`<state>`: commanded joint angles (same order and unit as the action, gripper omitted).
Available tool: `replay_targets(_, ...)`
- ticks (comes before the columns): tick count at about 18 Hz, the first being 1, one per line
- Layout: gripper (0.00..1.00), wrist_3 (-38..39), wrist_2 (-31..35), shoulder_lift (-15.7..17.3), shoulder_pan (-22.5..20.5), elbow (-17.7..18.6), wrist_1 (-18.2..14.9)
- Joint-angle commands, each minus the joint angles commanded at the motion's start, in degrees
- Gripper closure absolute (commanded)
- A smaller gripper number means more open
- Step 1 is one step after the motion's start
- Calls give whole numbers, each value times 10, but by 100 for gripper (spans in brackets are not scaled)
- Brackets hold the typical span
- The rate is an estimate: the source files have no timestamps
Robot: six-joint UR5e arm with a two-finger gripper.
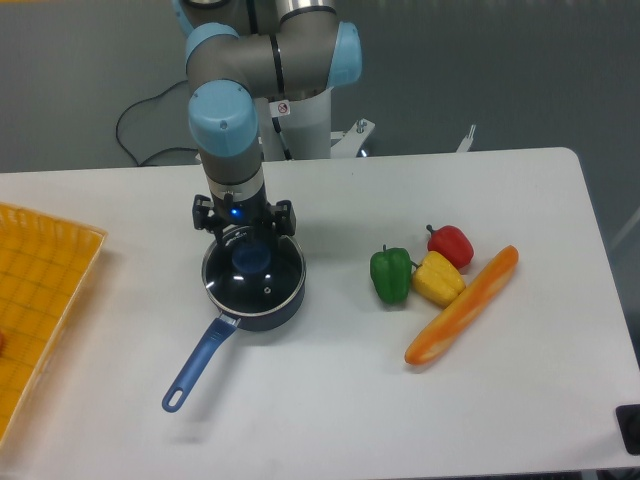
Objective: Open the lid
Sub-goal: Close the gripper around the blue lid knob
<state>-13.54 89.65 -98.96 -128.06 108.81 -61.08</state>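
Main risk: the gripper [243,232] hangs above the lid [254,272], roughly centred on the knob [251,258] — a descent that drifts could clip the rim or pinch off-centre, tilting the glass or dragging the saucepan [248,310]. Its 2 fingers stand spread, holding nothing. Lid: round clear glass, silver rim, blue knob, sits closed on the saucepan, well left of the green pepper [391,274].
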Motion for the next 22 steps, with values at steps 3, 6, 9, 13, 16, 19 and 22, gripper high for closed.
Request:
replay_targets(3, 0, 0, 2, -9, 1, -7, 0)
replay_targets(6, 0, 6, 2, -18, 3, -15, 0)
replay_targets(9, 0, 7, 6, -24, 5, -17, 0)
replay_targets(13, 0, 11, 9, -24, 9, -18, 1)
replay_targets(16, 0, 11, 9, -28, 9, -19, 1)
replay_targets(19, 3, 11, 8, -28, 9, -19, 1)
replay_targets(22, 15, 8, 7, -29, 9, -19, 1)
